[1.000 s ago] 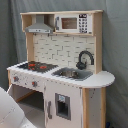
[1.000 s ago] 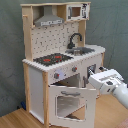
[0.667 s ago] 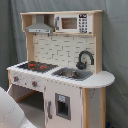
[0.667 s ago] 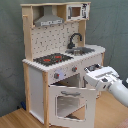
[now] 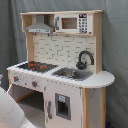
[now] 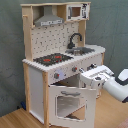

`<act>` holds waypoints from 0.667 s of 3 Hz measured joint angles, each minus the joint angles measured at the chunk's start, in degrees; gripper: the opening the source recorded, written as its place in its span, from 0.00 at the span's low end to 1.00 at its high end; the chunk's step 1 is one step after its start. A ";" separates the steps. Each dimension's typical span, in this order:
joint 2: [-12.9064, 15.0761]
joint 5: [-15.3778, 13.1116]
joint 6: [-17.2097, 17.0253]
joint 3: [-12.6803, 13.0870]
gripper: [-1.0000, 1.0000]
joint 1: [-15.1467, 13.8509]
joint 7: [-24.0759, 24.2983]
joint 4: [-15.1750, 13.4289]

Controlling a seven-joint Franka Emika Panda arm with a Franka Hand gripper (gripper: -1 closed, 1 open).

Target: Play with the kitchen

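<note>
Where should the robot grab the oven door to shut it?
Probably by the bar handle across the top of the oven door, above its window. The door hangs ajar, swung outward, so the handle faces the room. Coming from the front, where the gripper already is, the fingers could close over the bar from above and below, then push in.

Kitchen (image 6: 37, 80): tall toy of pale wood with white panels, on a wooden floor (image 6: 15, 120).
Hood (image 6: 49, 20): grey, top left.
Tap (image 6: 75, 39): black, curved, above the sink (image 6: 85, 50).
Hob (image 6: 52, 59): black with red rings, on the counter (image 6: 62, 62), left of the sink.
Oven door (image 6: 69, 102): windowed, hanging open, tilted outward.
Tool (image 6: 92, 80): white, at the door's upper right edge, arm reaching in from the right.
</note>
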 joint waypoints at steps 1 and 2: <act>0.01 -0.01 4.31 -3.83 1.00 -0.01 -0.51 -0.89; 0.04 -0.01 9.12 -7.73 1.00 -0.17 -2.89 -1.03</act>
